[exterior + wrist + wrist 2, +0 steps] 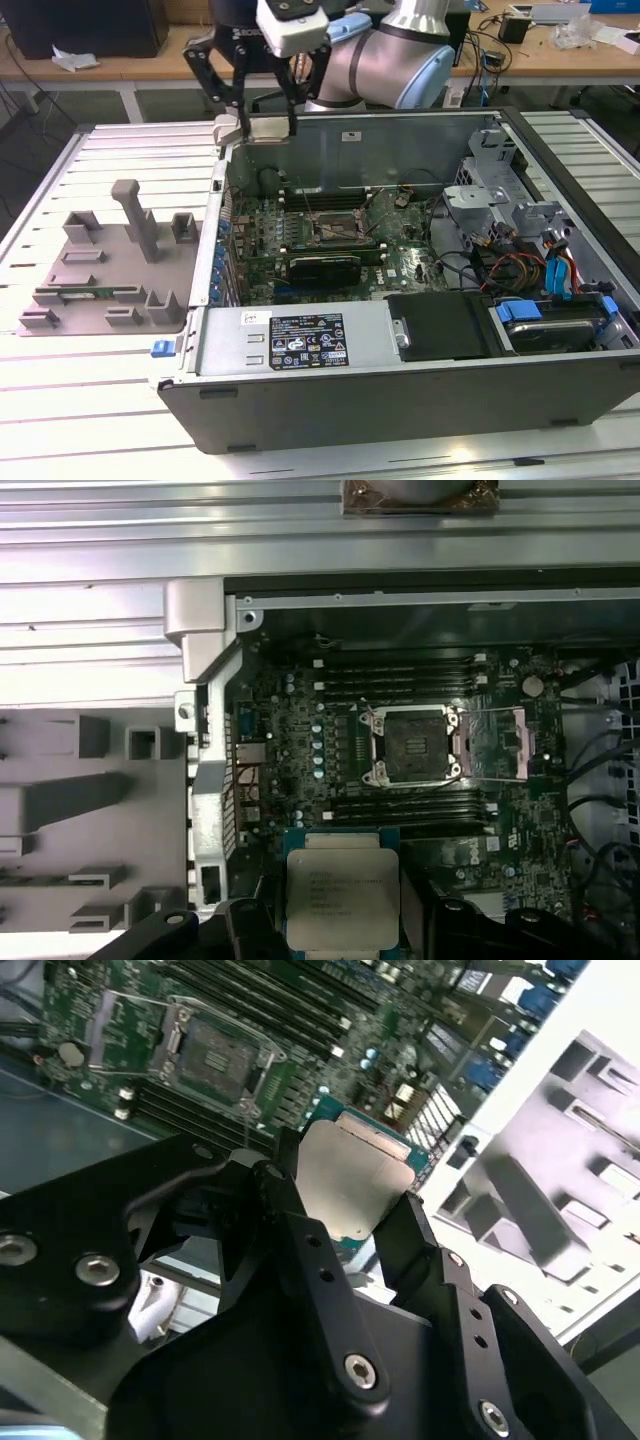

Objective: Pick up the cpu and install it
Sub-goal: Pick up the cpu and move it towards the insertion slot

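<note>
- The cpu (343,895) is gripped by its edges in the closed hand (262,126) and held flat, likely for level seating.
- It is carried in the exterior view's upper centre, over the case (360,150) wall; the socket (412,745) is seen open and empty.

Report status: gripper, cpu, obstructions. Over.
Gripper shut on cpu, up at the case wall. Socket open, empty. No obstruction seen over socket.
</note>
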`<control>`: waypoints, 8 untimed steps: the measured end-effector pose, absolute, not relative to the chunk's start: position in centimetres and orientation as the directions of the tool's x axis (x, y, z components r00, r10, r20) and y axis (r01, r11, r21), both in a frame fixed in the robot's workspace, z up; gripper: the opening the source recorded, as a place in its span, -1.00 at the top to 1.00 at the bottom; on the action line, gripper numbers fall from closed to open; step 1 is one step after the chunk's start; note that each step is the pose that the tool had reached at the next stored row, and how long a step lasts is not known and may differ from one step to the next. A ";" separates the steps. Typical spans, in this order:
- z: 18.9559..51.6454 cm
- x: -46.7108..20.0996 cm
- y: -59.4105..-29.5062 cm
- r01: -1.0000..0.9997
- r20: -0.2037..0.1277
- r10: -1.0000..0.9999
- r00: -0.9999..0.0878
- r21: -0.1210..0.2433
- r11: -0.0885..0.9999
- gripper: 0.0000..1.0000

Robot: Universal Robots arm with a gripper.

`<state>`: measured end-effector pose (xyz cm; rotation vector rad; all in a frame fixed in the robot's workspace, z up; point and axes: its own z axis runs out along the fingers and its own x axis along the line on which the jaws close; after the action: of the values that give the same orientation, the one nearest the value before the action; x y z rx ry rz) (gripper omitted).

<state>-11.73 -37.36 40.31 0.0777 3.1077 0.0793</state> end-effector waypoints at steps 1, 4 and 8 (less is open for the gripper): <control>40.3 -11.4 -37.4 0.049 -0.031 0.051 -0.998 0.052 0.997 -0.09; 40.3 -10.3 -37.4 0.049 -0.031 0.051 -0.998 0.052 0.997 -0.09; 40.3 -9.0 -37.4 0.049 -0.031 0.051 -0.998 0.052 0.997 -0.09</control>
<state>-9.01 -37.36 40.31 0.0778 3.1077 0.0793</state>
